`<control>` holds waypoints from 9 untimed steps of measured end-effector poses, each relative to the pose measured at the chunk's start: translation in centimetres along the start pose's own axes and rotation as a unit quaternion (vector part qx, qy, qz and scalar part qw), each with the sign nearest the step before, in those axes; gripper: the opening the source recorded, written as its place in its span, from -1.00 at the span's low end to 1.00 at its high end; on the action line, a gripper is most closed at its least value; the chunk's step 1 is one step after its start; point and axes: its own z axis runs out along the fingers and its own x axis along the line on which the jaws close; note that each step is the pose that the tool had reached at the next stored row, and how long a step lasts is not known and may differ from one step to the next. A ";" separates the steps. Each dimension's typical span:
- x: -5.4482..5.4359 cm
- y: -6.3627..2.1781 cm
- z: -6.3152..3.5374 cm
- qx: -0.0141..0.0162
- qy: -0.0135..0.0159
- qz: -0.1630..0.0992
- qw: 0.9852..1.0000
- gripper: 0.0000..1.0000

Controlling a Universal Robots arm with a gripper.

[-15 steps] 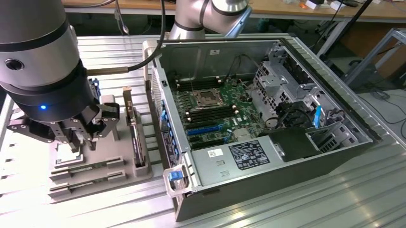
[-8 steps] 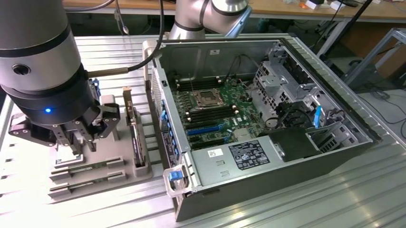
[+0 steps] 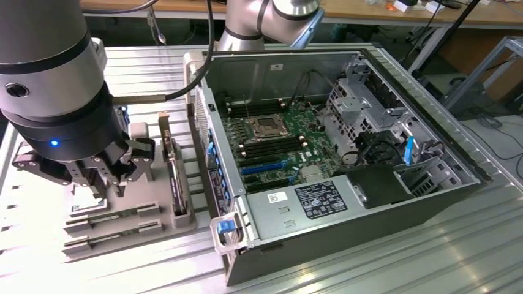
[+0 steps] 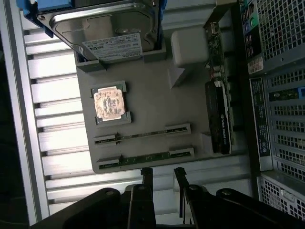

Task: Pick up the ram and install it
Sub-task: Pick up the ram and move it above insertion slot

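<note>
Now | step: approach for pickup, nothing lifted | pincer point(image 4: 162, 174) released, empty, hovering over tray point(image 4: 157, 105) edge | ram point(image 4: 143, 158) seated in slot along that edge, just beside pincer | need: probably jaws squared across the thin stick

The worktop point(image 3: 392, 263), a silver metal surface made of long parallel ribbed slats, carries two things. A flat grey plastic holder plate point(image 3: 163, 231) with moulded slots and pockets lies towards the exterior view's left. Just beside it, towards the exterior view's right, an open dark grey metal computer tower case point(image 3: 327, 260) lies on its side with its interior facing up. The slats run along under both, bright where light falls on them.
</note>
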 end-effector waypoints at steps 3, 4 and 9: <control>0.0 0.00 0.03 0.000 -0.001 0.014 1.000 -0.37; 0.0 0.00 0.13 0.000 0.000 0.000 1.000 -0.37; 0.0 -0.02 0.50 0.000 0.003 -0.064 0.998 -0.37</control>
